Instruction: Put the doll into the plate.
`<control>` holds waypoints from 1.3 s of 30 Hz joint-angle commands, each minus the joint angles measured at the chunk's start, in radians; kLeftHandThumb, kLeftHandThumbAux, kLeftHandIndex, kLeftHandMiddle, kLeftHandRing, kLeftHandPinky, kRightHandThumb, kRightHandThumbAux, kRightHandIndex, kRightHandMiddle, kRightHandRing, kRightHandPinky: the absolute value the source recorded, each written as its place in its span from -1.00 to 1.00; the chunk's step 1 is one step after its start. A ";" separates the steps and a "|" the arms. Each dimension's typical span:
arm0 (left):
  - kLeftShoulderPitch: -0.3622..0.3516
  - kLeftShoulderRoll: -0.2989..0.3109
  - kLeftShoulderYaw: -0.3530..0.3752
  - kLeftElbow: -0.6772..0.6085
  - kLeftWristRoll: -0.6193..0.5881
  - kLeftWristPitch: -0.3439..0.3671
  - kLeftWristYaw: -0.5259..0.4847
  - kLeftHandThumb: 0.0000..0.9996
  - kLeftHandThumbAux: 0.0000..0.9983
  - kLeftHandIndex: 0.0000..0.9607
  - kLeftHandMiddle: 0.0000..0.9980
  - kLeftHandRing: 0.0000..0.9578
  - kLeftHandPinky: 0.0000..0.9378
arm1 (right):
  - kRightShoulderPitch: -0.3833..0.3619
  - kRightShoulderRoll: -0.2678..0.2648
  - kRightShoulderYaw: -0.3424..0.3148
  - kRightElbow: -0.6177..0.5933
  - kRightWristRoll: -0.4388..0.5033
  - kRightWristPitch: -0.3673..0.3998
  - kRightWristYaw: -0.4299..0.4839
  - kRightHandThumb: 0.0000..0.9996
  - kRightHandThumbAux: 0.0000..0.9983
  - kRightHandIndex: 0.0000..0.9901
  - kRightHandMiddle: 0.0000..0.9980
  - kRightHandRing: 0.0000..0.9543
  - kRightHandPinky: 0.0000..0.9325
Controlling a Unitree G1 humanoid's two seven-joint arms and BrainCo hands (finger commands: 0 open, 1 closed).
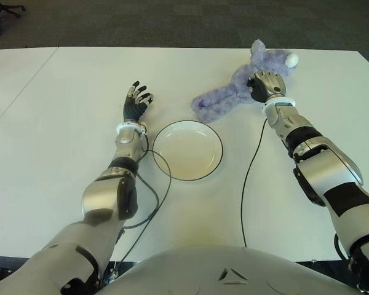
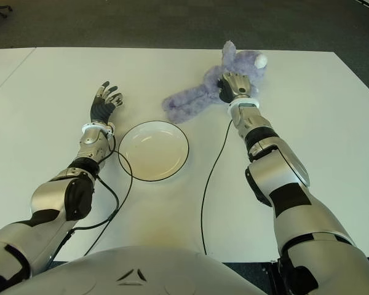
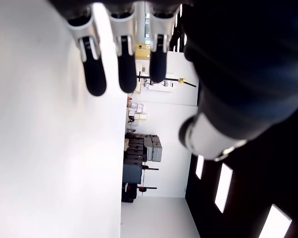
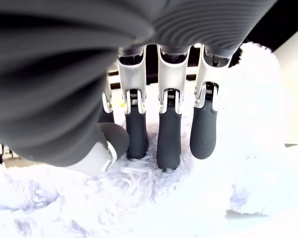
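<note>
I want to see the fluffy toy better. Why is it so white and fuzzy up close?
Right wrist view: the doll sits so near the camera that bright light washes its fur pale under the right robot hand. Left eye view: it shows purple, evenly lit.

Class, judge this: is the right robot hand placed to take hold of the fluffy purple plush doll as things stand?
Probably yes. The right robot hand is already on the fluffy purple plush doll, its fingertips pressing into the fur, with nothing between them.

doll [image 1: 237, 86] behind-right of plate [image 1: 216, 138] | left hand [image 1: 136, 104] left of plate
</note>
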 commanded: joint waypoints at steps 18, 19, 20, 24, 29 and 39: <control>0.123 -0.065 -0.014 0.102 0.008 0.123 0.026 -0.32 0.64 -0.83 -0.66 -0.57 -0.45 | 0.044 -0.013 0.062 0.063 -0.037 -0.164 0.097 0.41 0.47 -0.20 0.39 0.58 0.58; 0.123 -0.065 -0.014 0.102 0.008 0.123 0.026 -0.33 0.64 -0.83 -0.66 -0.57 -0.45 | 0.044 -0.014 0.064 0.063 -0.037 -0.163 0.096 0.41 0.47 -0.20 0.39 0.58 0.58; 0.123 -0.066 -0.015 0.102 0.008 0.123 0.026 -0.33 0.64 -0.83 -0.66 -0.57 -0.44 | 0.044 -0.014 0.067 0.063 -0.038 -0.162 0.095 0.41 0.47 -0.20 0.39 0.58 0.58; 0.123 -0.068 -0.016 0.102 0.008 0.119 0.027 -0.35 0.64 -0.82 -0.67 -0.57 -0.45 | 0.040 -0.018 0.078 0.065 -0.045 -0.159 0.087 0.41 0.47 -0.20 0.40 0.58 0.61; 0.122 -0.072 -0.021 0.102 0.013 0.112 0.032 -0.36 0.66 -0.82 -0.67 -0.58 -0.46 | 0.040 -0.025 0.083 0.067 -0.047 -0.162 0.078 0.41 0.47 -0.20 0.40 0.59 0.60; 0.122 -0.077 -0.026 0.102 0.016 0.116 0.047 -0.35 0.64 -0.84 -0.68 -0.60 -0.48 | 0.055 -0.027 0.089 0.070 -0.034 -0.149 0.208 0.41 0.47 -0.20 0.34 0.52 0.52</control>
